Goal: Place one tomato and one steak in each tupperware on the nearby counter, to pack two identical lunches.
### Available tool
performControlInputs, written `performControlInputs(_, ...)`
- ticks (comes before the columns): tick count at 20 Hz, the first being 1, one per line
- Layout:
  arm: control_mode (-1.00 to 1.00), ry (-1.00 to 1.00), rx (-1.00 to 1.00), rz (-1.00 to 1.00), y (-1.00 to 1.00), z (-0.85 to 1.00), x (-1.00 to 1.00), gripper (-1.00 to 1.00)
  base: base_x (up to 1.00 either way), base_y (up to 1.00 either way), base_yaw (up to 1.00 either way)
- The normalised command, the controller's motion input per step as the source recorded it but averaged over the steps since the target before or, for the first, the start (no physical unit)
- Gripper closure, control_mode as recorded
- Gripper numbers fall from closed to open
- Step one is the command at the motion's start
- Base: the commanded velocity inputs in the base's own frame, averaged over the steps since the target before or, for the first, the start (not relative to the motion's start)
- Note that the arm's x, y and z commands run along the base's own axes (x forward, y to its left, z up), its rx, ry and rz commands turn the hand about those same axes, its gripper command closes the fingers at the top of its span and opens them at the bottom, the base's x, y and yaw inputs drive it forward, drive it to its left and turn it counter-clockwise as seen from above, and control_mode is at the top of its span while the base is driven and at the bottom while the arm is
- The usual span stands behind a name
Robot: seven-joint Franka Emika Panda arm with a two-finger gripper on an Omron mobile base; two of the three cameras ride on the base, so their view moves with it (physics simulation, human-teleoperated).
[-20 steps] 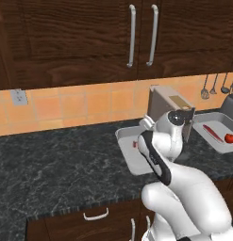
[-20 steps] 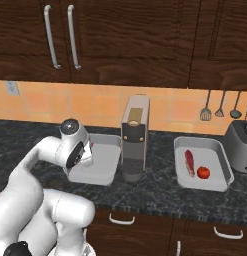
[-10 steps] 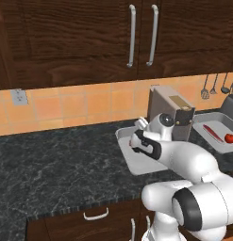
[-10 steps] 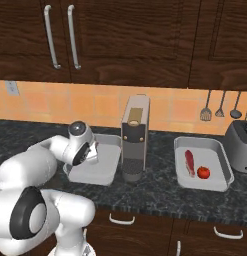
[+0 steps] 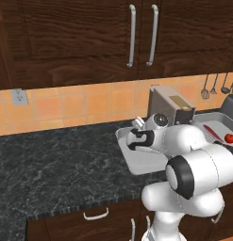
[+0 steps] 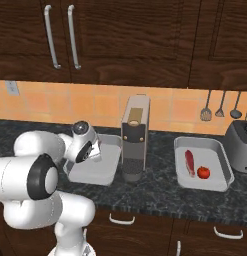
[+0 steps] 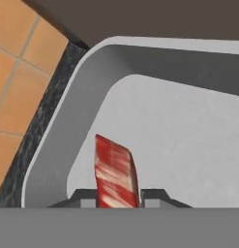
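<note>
— Gripper? What did it have?
— Jaws were clamped on a steak, above the left tupperware on the counter.
— Which way did it point?
— Long axis ran straight out from the fingers (in the hand view).

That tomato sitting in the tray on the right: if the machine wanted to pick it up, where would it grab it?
Probably from straight above, closing on the round middle of the tomato. It sits low inside the right tray, whose raised walls block a sideways approach. The steak lies just to its left, so the fingers are best set front and back. The claw already holds another steak over the left tray.
</note>
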Motion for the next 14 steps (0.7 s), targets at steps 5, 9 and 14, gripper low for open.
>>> performControlInputs(5, -1.0, 0.0, 0.0, 0.0, -0.1, 0.03, 0.04, -1.0, 0.0, 0.0, 0.0)
performControlInputs(9, -1.0, -0.01, 0.0, 0.0, -0.01, 0.34, -0.3, -1.0, 0.0, 0.0, 0.0)
performControlInputs(14, -1.0, -0.09, 0.0, 0.01, -0.02, 0.98, -0.95, -1.0, 0.0, 0.0, 0.0)
